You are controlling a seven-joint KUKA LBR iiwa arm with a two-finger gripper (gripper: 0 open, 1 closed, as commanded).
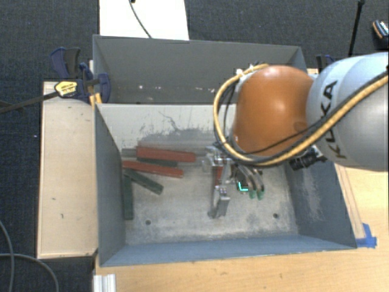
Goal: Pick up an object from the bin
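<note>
We are seeing the gripper (220, 208) hanging low mid-floor in the bin (182, 221); whether it is spread or pinching, we cannot tell. Red bars (165, 156), probably nearest, are lying left of it, beside green bars (146, 184).

A dark grey speckled carpet floor (42, 23) spreads across the top and left, crossed by thin black cables (357, 17) (one at the upper right, another at the far left), with a pale wooden counter (243, 277) along the bottom edge.
</note>
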